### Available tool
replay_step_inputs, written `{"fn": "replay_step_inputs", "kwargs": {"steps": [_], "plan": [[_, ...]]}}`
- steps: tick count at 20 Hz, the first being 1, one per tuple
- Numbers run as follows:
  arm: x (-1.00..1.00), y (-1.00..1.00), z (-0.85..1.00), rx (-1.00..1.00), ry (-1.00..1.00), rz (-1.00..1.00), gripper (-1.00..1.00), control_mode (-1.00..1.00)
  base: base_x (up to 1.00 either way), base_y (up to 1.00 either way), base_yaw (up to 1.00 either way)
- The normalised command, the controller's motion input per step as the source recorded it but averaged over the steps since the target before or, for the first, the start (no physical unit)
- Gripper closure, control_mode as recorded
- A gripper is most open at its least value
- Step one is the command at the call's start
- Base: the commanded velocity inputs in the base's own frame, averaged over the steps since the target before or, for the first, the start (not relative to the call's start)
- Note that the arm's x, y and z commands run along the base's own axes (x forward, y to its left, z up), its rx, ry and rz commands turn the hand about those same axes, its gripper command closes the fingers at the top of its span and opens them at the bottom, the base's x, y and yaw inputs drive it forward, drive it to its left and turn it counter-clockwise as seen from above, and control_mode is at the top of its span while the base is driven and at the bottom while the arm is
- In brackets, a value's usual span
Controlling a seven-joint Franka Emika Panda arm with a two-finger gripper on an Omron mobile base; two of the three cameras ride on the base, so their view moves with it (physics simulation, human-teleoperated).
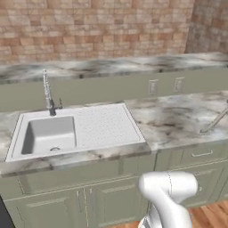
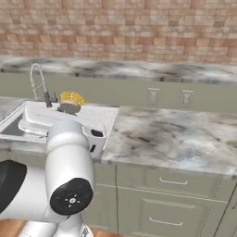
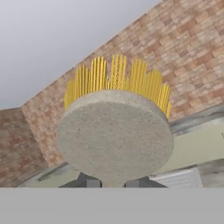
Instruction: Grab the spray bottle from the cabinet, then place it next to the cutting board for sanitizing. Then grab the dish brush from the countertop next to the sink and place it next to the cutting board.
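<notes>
My gripper [image 3: 113, 181] is shut on the dish brush [image 3: 116, 135]. Its round grey-cream head with a ring of yellow bristles looms close above the two fingertips in the hand view. In the right base view the dish brush [image 2: 71, 102] is raised just above my white arm, in front of the sink [image 2: 104, 115]. The white sink [image 1: 102, 127] with its dotted draining board is set into the veined marble countertop [image 1: 178, 120]. The spray bottle and the cutting board are out of view.
A tall chrome tap [image 1: 46, 91] stands behind the basin. Two wall sockets [image 1: 152, 87] sit on the green backsplash under a brick wall. A thin grey stick [image 1: 213, 120] shows at the countertop's right edge; I cannot tell what it is. Green drawers [image 2: 173, 183] run below.
</notes>
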Motion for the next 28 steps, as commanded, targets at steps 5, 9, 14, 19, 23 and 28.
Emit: {"fn": "replay_step_inputs", "kwargs": {"steps": [5,9,14,19,23,28], "plan": [[0.0,0.0,0.0,0.0,0.0,0.0,1.0,1.0,-1.0,0.41,-0.01],[0.0,0.0,0.0,0.0,0.0,0.0,1.0,1.0,-0.74,0.27,-0.43],[0.0,0.0,0.0,0.0,0.0,0.0,1.0,1.0,-0.27,0.38,-0.78],[0.0,0.0,0.0,0.0,0.0,0.0,1.0,1.0,-0.11,0.2,-0.91],[0.0,0.0,0.0,0.0,0.0,0.0,1.0,1.0,-0.14,0.21,-0.9],[0.0,0.0,0.0,0.0,0.0,0.0,1.0,1.0,-0.19,0.1,-0.84]]}}
